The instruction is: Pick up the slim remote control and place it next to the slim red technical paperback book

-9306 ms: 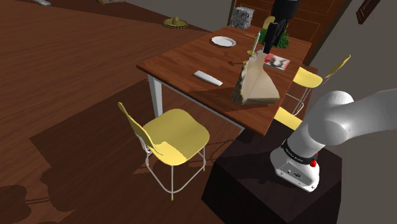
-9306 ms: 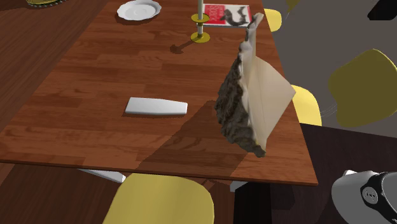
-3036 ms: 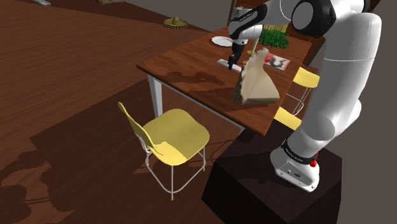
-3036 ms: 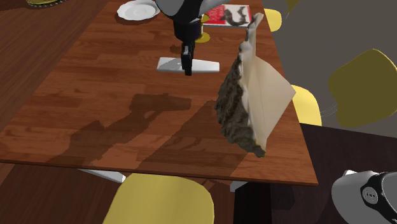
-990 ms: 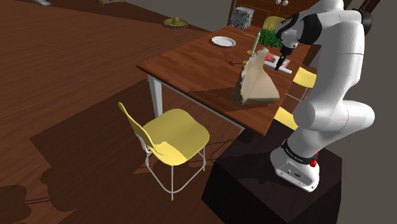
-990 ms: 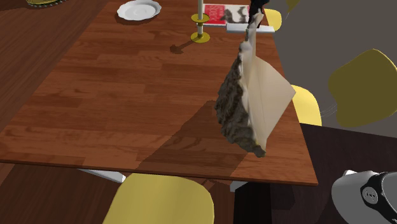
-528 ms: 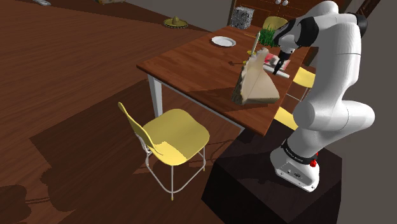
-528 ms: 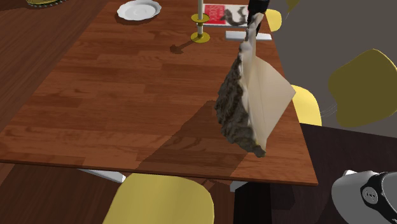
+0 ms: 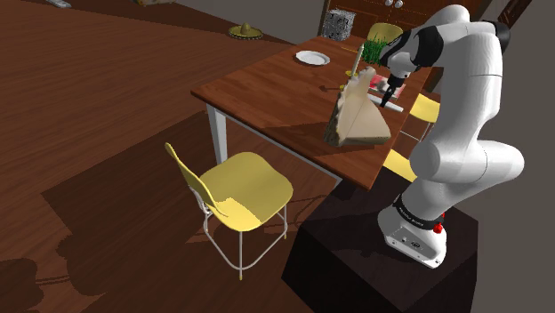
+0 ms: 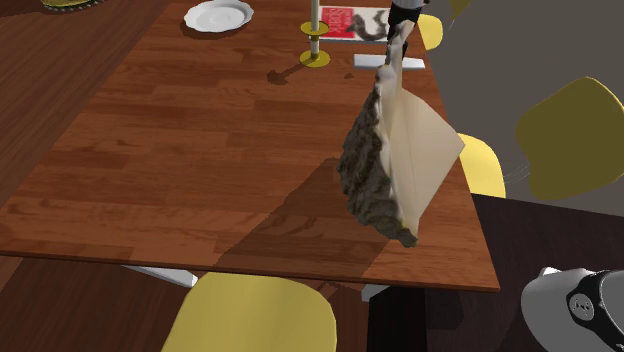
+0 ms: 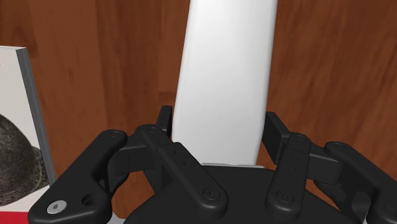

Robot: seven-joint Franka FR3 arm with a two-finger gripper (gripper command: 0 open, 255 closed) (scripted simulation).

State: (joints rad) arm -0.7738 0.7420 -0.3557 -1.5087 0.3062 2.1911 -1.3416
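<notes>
The black gripper (image 11: 219, 124) clasps the slim remote control (image 11: 226, 70) between its fingers; it is plain, smooth and white. The red paperback book (image 10: 343, 18) lies just beside the gripper.

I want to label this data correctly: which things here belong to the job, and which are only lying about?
Job: white remote, red book.
Lying about: white plate, candlestick, tan wedge-shaped object, yellow chair.

One remote (image 11: 226, 76), one book (image 10: 340, 20), one plate (image 10: 217, 15), four chairs (image 9: 245, 182) (one table (image 10: 200, 120)).
</notes>
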